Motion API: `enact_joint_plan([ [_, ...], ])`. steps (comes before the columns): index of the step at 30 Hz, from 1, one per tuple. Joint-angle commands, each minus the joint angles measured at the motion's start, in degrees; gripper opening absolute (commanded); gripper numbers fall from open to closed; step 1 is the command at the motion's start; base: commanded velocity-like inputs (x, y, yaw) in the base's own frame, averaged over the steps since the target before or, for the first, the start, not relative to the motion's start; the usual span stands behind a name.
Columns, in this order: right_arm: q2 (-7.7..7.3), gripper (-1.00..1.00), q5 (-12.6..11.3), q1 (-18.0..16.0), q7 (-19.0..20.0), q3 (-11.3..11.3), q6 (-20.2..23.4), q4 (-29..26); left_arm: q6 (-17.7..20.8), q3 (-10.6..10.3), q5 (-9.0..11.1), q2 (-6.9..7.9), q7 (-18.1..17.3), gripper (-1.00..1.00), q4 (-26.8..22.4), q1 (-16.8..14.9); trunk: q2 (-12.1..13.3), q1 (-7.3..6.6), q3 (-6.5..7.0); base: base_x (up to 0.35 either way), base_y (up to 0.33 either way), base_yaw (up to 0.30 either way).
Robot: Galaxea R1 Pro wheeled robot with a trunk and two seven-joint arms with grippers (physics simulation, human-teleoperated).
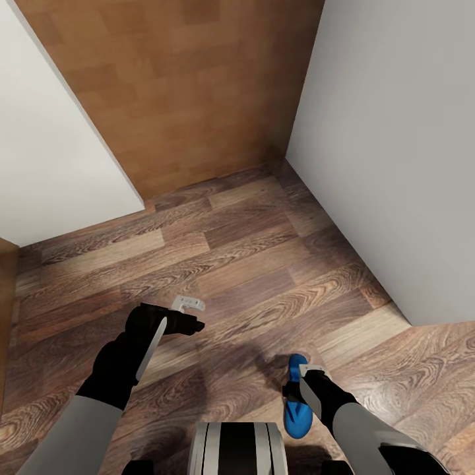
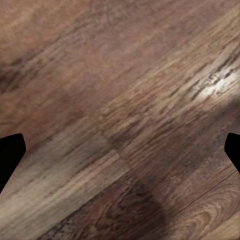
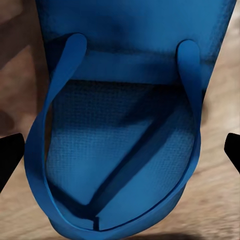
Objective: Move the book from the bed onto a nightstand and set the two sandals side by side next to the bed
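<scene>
— Where's the sandal?

— One blue sandal (image 1: 298,404) shows in the head view, at the right gripper (image 1: 305,377), low over the wood floor (image 1: 251,264) just ahead of the robot's base (image 1: 237,448). From the right wrist the sandal (image 3: 120,150) is very close — straps and toe post plain to see, the sole between the two dark fingertips (image 3: 9,155) at the picture's edges.

— Clamped on it?

— I cannot tell. The fingers stand wide apart in the wrist view, and no contact with the sole is visible; whether it is carried or lies on the floor does not show either.

— And the left gripper (image 1: 190,315)?

— Held out over bare planks, nothing in it. In its wrist view the fingertips (image 2: 10,155) sit far apart, the floor (image 2: 120,110) between them.

— Any box, tray, anything holding things?

— None that I can make out. White walls (image 1: 396,145) on either side, a brown panel (image 1: 185,86) at the far end.

— Writing, a label on the sandal?

— No lettering can be read — only a woven texture on the footbed.
</scene>
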Motion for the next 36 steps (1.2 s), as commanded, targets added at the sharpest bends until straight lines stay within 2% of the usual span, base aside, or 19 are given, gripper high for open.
enact_joint_plan([
  [1,0.05,1.0,-0.03,0.0,-0.2,-0.46,0.24,-0.12,0.23,0.01,-0.2,0.0,-0.25,1.0,-0.04,-0.01,-0.01,-0.01,-0.03,0.0,0.0,0.0],
  [35,0.05,1.0,-0.02,0.0,-0.21,-0.44,0.24,-0.12,0.23,0.01,-0.2,0.0,-0.31,1.0,-0.09,-0.03,-0.01,-0.01,-0.03,0.0,0.0,0.0],
  [36,0.06,-1.0,-0.02,0.0,-0.21,-0.45,0.24,-0.12,0.23,0.01,-0.2,-0.02,-0.31,1.0,-0.15,-0.02,-0.01,-0.01,-0.03,0.0,0.0,0.0],
])
